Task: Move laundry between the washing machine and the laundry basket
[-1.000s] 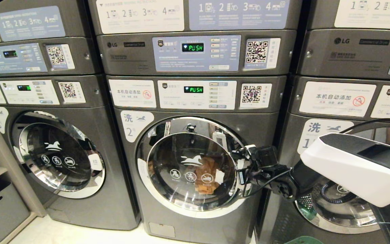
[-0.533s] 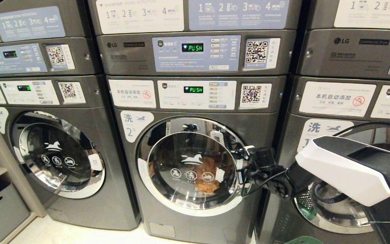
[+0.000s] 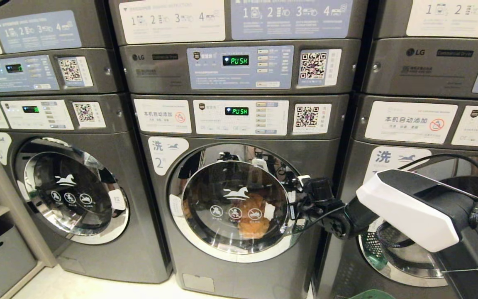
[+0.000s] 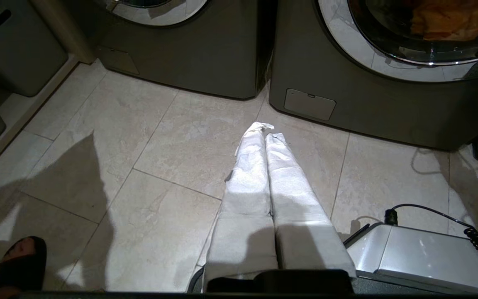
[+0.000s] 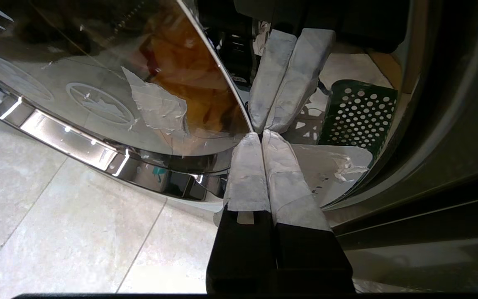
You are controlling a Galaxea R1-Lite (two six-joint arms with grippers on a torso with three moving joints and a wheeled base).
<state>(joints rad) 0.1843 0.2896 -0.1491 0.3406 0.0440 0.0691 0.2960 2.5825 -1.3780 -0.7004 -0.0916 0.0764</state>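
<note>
- Three dark grey front-loaders are seen side by side in the head view; the washing machine (image 3: pixel 239 195) marked 2 stands in the middle, its chrome-rimmed door (image 3: pixel 235 203) closed or nearly so, with an orange garment (image 3: pixel 252 216) visible behind the glass.
- The right pincer (image 3: pixel 301 203) is held at the right edge of that door, fingers clenched together on nothing, tips touching the chrome rim.
- Little room is left on that side, the neighbouring machine (image 3: pixel 409 166) standing just beside the arm.
- Only in the right wrist view is the contact at the rim shown closely, along with the reflection of the fingers and of the laundry basket (image 5: pixel 359 116) in the chrome.
- The left pincer (image 4: pixel 266 128), absent from the head view, is seen in its own wrist view clenched and empty over open tiled floor (image 4: pixel 160 158) before the machines.
- A person's dark shoe (image 4: pixel 19 261) is noted at the edge of that view.
</note>
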